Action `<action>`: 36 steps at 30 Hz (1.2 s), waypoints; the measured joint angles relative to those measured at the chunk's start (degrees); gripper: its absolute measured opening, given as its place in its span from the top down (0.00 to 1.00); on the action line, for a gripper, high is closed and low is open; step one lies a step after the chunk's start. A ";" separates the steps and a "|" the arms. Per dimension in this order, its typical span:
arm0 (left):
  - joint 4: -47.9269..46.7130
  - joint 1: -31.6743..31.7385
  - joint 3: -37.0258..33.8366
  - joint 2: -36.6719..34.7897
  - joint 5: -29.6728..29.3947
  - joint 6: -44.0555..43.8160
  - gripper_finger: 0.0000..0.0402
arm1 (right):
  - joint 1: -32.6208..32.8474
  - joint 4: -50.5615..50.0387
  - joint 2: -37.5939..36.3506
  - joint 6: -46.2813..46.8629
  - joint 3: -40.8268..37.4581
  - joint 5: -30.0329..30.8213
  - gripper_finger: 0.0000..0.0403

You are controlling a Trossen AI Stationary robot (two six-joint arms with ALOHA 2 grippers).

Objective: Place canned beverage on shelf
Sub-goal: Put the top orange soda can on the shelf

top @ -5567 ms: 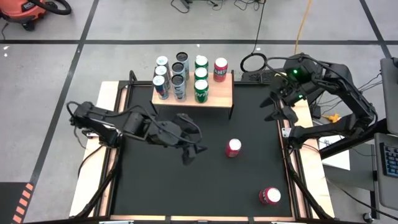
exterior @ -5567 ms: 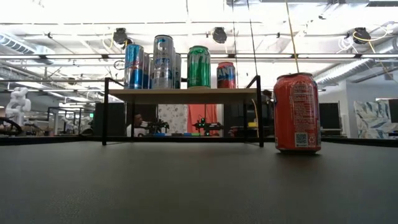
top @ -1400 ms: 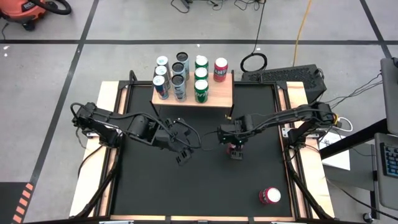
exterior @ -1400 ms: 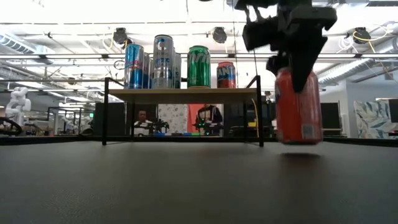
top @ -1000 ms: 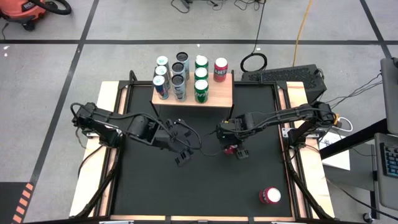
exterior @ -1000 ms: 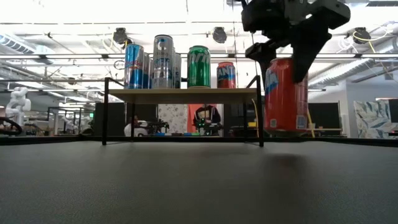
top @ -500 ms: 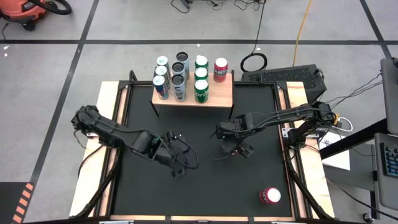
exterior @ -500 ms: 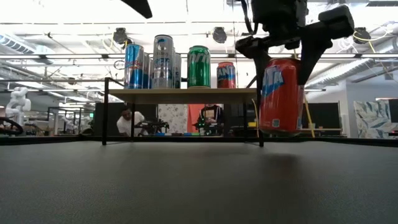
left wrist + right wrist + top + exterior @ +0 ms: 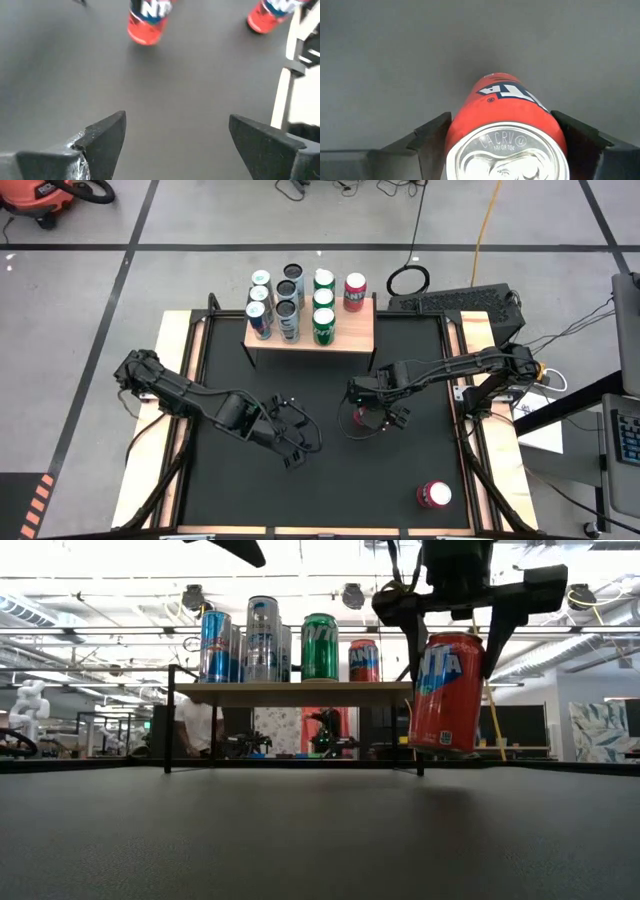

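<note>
With the right gripper (image 9: 452, 640) clamped on the red can (image 9: 445, 692), lifted just off the black tabletop (image 9: 330, 480), raise it above the shelf (image 9: 355, 330) edge first, while the left gripper (image 9: 172, 145) waits, fingers apart.

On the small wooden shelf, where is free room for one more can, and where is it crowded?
The light-wood shelf on black legs is bare along its right column in front of the single red can. The left three columns, blue, silver and green cans, are full.

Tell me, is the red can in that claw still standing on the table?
No, the red can hangs in the right gripper, clear of the black tabletop.
</note>
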 joint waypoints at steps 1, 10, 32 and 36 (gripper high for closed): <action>0.00 0.00 0.00 0.00 -1.44 0.33 0.12 | 0.00 0.04 0.00 0.15 0.00 0.00 0.31; 12.63 1.63 -6.02 -0.02 -0.84 6.02 0.12 | 0.02 1.42 0.00 -7.49 0.00 -0.07 0.31; 19.76 4.27 -9.57 0.00 0.75 5.95 0.12 | 0.02 2.80 4.87 -15.48 0.00 -0.18 0.31; 19.76 4.35 -9.57 0.00 0.98 6.04 0.12 | 0.02 4.19 4.87 -13.48 0.00 -1.94 0.26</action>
